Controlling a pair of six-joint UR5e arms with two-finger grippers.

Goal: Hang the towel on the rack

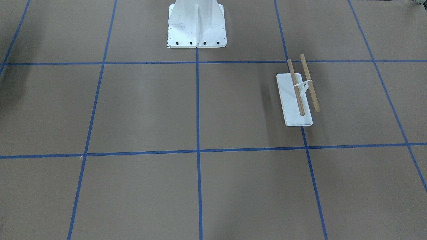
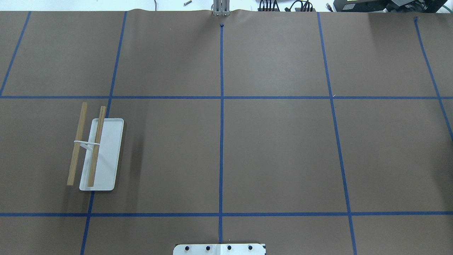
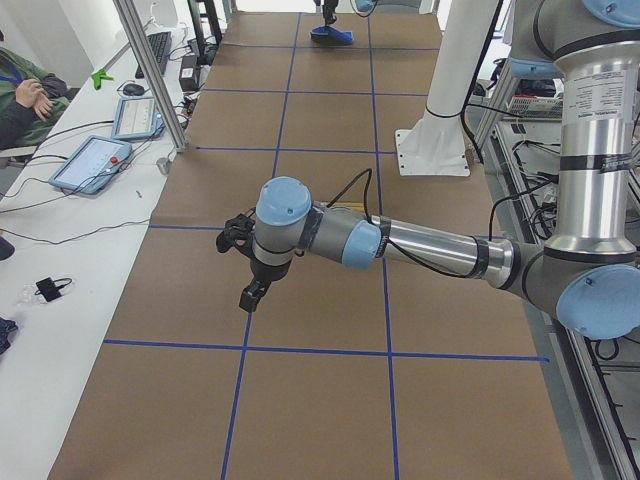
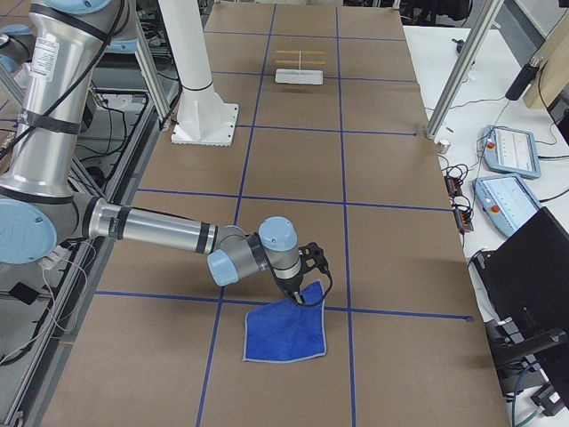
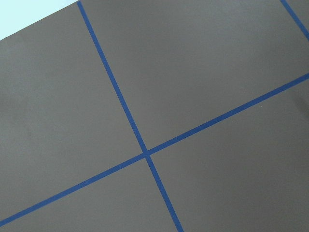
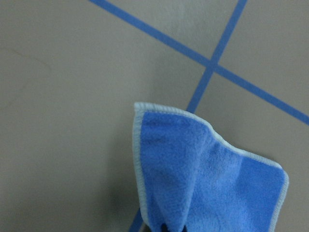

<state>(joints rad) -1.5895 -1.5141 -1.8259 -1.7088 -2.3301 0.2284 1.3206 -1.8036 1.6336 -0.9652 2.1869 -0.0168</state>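
Note:
The royal-blue towel lies on the brown table at the robot's right end, outside the overhead and front-facing views. My right gripper holds its far corner up off the table. In the right wrist view the towel is gathered into folds that run up to the gripper at the bottom edge, so it is shut on that corner. The rack stands bare at the other end, also seen from overhead and far off in the exterior right view. My left gripper hangs above bare table; I cannot tell whether it is open.
The large white bolted pedestal stands at the robot's side of the table, midway along it. Blue tape lines grid the brown surface. Tablets and cables lie on the operators' bench beyond the far edge.

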